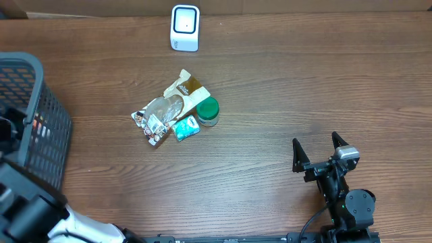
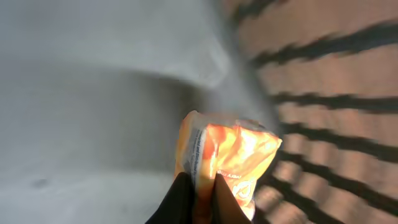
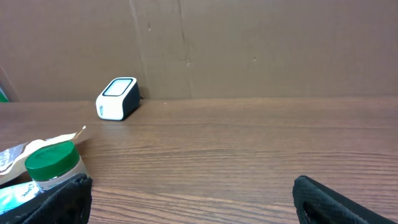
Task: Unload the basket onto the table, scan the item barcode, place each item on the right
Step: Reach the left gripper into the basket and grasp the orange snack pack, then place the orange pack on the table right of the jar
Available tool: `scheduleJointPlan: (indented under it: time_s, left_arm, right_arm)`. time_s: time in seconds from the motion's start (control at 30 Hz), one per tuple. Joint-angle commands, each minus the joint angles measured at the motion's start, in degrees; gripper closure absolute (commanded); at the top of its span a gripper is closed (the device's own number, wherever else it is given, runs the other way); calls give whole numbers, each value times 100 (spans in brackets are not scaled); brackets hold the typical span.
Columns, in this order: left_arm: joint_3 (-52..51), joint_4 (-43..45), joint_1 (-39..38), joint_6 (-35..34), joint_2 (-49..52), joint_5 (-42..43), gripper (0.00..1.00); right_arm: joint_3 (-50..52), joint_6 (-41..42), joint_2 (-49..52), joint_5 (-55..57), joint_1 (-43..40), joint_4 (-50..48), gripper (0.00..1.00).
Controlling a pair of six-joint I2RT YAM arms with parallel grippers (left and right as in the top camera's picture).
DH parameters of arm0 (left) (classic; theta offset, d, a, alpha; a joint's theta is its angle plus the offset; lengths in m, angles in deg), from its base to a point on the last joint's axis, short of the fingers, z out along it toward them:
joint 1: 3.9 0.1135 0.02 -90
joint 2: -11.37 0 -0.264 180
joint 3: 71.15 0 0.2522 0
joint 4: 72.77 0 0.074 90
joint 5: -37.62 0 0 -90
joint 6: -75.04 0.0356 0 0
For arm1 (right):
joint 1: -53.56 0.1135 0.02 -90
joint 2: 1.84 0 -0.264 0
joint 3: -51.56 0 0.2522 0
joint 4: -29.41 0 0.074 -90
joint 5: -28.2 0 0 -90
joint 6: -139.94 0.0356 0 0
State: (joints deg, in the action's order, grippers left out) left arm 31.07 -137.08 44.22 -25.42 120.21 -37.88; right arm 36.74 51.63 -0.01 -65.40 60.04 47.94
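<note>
Orange packet (image 2: 236, 155): bottom centre of frame, rising up-right from the fingertips.
Left gripper (image 2: 198, 199): pinching the packet's lower edge.
Right gripper (image 1: 316, 144): spread wide, lower right.

Low view across a brown wooden counter (image 3: 249, 143) toward a cardboard wall (image 3: 280, 43). A small white scanner (image 3: 117, 98) with a dark side stands at the wall's foot, left of centre. At the near left stands a green-lidded jar (image 3: 53, 165) — a pale packet (image 3: 25, 151) behind it, a teal packet (image 3: 11, 196) beside it. The right tool (image 3: 191, 183) spreads its black fingers (image 3: 336, 200) wide.
</note>
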Motion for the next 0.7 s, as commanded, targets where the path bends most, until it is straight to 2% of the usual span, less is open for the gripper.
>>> scheduleJointPlan:
  time_s: [0.0,0.13,0.27,0.47,0.67]
  left_arm:
    - [763,-201,52,-138,-1561,44,96]
    - [844,-352,-175,-120,-2852,459,96]
    - [844,-671,-1108,31,-3547,573,96]
    - [654,-1102,-3141,140,-3504,566,96]
    - [-63,-378,-5473,-249,-2782,437,96]
  right_arm:
    - [59,-4,-37,52,31,-20,0]
    - [59,-4,-37,52,31,-20,0]
    - [59,-4,-37,52,31,-20,0]
    - [59,-4,-37,52,31,-20,0]
    - [59,-4,-37,52,31,-20,0]
